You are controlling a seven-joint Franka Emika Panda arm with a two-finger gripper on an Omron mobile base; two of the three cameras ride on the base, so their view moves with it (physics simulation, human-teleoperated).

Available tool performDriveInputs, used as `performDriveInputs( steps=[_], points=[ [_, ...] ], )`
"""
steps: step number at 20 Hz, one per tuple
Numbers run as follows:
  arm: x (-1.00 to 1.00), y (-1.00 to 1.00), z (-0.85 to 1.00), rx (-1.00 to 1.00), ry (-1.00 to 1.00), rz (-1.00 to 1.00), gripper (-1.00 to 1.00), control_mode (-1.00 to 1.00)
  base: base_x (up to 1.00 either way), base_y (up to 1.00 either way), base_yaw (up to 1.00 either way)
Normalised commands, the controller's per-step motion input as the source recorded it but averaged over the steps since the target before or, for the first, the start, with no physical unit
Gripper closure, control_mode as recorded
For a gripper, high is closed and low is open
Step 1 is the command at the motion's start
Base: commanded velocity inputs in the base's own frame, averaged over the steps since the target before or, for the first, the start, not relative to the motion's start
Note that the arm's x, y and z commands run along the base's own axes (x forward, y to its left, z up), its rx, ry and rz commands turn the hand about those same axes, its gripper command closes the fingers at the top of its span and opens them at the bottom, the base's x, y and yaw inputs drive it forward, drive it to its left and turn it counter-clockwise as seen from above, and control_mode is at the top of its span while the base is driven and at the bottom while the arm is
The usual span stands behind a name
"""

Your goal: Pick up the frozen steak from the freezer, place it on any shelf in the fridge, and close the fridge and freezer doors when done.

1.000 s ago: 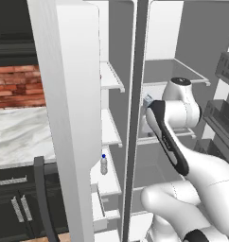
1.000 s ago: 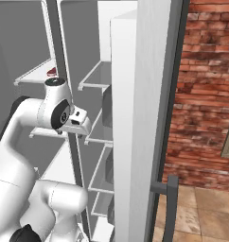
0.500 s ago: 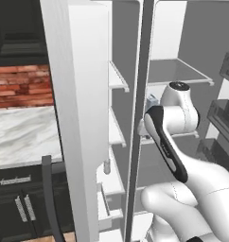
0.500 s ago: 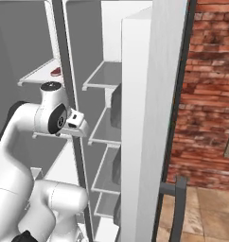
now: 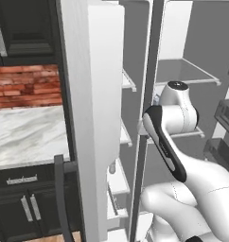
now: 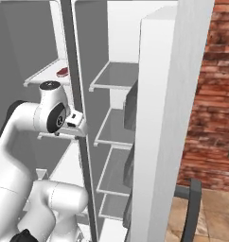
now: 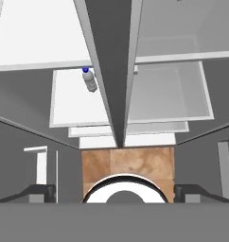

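Note:
The frozen steak (image 6: 63,72), a small dark-red slab, lies on an upper white shelf in the freezer (image 6: 43,78), left of the dark centre divider (image 6: 78,94). My gripper (image 7: 115,191) is open and holds nothing. It points down along the divider, and its hand (image 6: 72,124) sits just in front of the divider, below the steak's level. The fridge's grey shelves (image 6: 117,75) lie to the right of the divider. Both doors stand open: the freezer door (image 5: 92,118) at left, and the fridge door (image 6: 171,118) with dark inner bins at right.
A small clear blue-capped bottle (image 7: 89,79) stands on a lower white freezer shelf. A marble counter (image 5: 26,134) and dark cabinets (image 5: 22,208) lie left of the freezer door. A brick wall (image 6: 211,94) rises to the right. The door handles (image 5: 60,198) jut out low down.
Both base views have shifted as a whole, so the base has moved. The open doors appear further right and hide more of the freezer interior. The gripper has stayed open by the divider.

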Motion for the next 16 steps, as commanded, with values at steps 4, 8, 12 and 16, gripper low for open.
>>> performDriveInputs(
  steps=[4, 8, 12, 16],
  points=[
    [0.00, 0.00, 0.00, 0.00, 0.00, 0.00, -1.00, 1.00, 0.47, 0.25, 0.00],
    [0.00, 0.00, 0.00, 0.00, 0.00, 0.00, -1.00, 1.00, 0.50, 0.23, 0.00],
    [0.00, 0.00, 0.00, 0.00, 0.00, 0.00, -1.00, 1.00, 0.31, 0.31, 0.00],
    [0.00, 0.00, 0.00, 0.00, 0.00, 0.00, -1.00, 1.00, 0.23, 0.36, 0.00]
  ],
)
